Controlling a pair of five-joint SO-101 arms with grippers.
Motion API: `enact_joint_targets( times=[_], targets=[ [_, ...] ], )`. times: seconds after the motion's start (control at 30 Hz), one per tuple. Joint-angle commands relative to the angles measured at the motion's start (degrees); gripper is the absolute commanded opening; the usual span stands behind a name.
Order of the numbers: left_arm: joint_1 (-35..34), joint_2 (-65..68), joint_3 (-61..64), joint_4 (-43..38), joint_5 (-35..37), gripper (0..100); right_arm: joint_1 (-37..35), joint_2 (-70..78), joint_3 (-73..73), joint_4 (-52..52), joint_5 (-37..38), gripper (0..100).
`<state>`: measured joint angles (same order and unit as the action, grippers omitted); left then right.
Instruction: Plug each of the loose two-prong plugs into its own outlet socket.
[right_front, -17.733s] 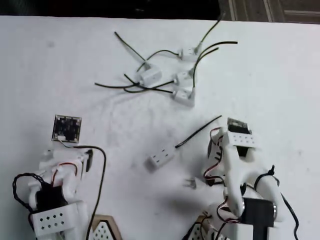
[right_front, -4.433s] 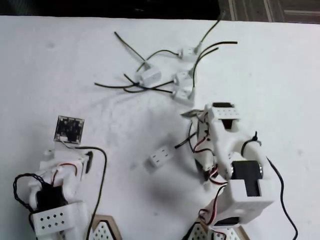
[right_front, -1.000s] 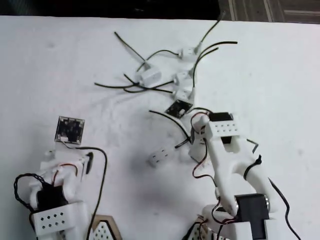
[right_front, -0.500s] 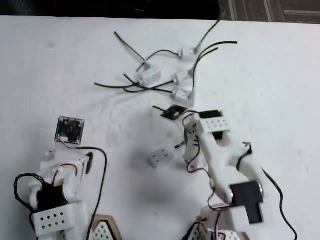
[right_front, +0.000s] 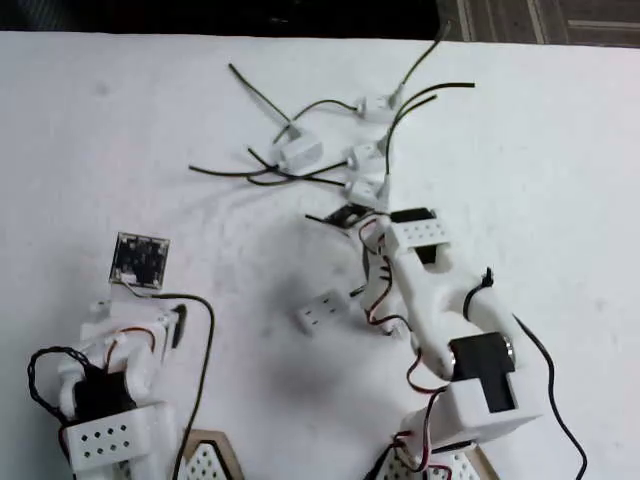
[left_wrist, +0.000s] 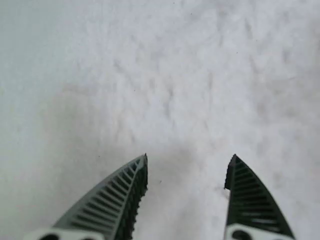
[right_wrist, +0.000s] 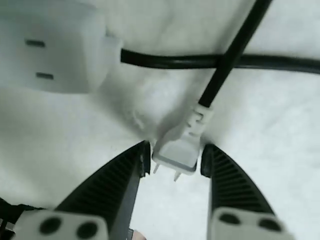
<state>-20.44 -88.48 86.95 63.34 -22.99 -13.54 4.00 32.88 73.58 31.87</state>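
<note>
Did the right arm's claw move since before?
Yes. The right claw, gripping a small white two-prong plug, went up the table toward the pile of white sockets with black cords.

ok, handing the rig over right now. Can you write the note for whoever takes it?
Left gripper: fingers open over bare table, holding nothing.
Right gripper: fingers shut on a white two-prong plug with a black cord.
An outlet socket lies on the table close to that plug, its two slots unfilled.
More corded white pieces lie tangled at the far side of the table.
Done: one plug is grasped.
Left: seat it in the socket, then pair up the rest. The far pieces are too small to tell whether any are already mated.
</note>
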Motion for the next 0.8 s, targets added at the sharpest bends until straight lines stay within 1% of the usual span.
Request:
enact_joint_targets(
  times=[0.0,0.17,0.3,0.5,0.57,0.7,0.77],
  targets=[
    [-0.5,-0.6,-0.4,-0.9,-0.6,26,-0.5,-0.1,-5.8,2.3,-3.5,18.2],
    [-0.5,-0.6,-0.4,-0.9,-0.6,26,-0.2,0.4,-9.3,3.6,-7.4,18.0],
    [-0.5,-0.6,-0.4,-0.9,-0.6,26,-0.7,1.0,-9.2,2.2,-7.4,18.0],
    [-0.5,-0.6,-0.3,-0.9,-0.6,26,-0.7,7.8,-12.0,1.5,-7.2,17.7],
    [-0.5,-0.6,-0.3,-0.9,-0.6,26,-0.7,9.9,-13.4,1.5,-7.2,14.6],
    [-0.5,-0.6,-0.3,-0.9,-0.6,26,-0.7,10.7,-16.4,2.1,-7.1,0.8],
    [-0.4,-0.6,-0.3,-0.9,-0.6,26,-0.3,9.0,-16.9,4.6,-7.1,2.8]
  ],
)
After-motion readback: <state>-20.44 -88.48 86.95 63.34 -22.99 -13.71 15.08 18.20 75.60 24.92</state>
